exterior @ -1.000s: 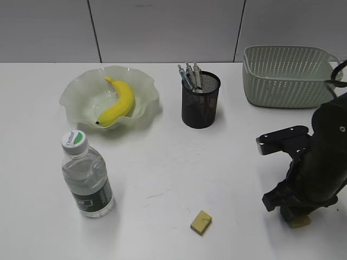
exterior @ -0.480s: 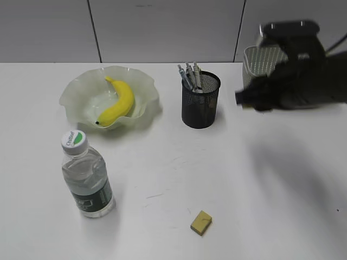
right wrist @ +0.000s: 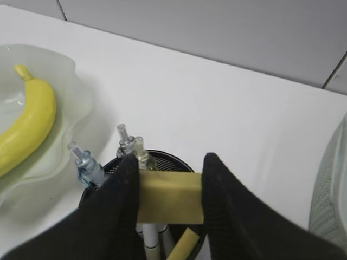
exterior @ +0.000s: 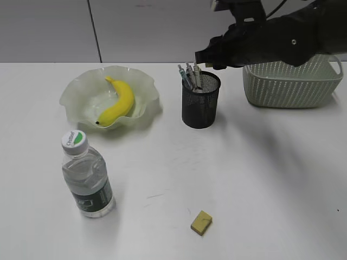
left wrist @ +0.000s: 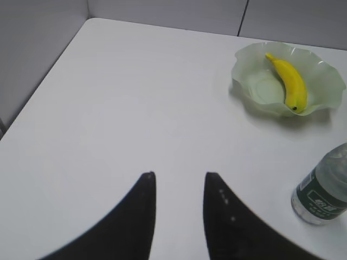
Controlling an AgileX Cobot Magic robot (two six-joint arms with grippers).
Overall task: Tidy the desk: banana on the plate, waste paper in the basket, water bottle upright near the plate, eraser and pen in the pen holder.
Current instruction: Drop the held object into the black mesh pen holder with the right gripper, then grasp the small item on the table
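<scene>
My right gripper [right wrist: 169, 187] is shut on a tan eraser [right wrist: 169, 197] and holds it just above the black mesh pen holder [exterior: 200, 100], which has pens [exterior: 190, 76] standing in it and another tan eraser [right wrist: 183, 244] inside. A second tan eraser [exterior: 201, 222] lies on the desk [exterior: 244, 173] at the front. The banana [exterior: 120, 102] lies in the pale green plate [exterior: 76, 89]. The water bottle [exterior: 87, 176] stands upright in front of the plate. My left gripper [left wrist: 179, 176] is open and empty over bare desk. The waste paper is out of view.
The grey-green woven basket [exterior: 293, 76] stands at the back right, partly behind my right arm [exterior: 282, 40]. A grey panel wall runs along the desk's far edge. The left wrist view shows the desk's left edge [left wrist: 38, 92].
My right arm has swung up from the front right of the desk, across the basket, to above the pen holder, carrying the eraser. Nothing else has moved.
</scene>
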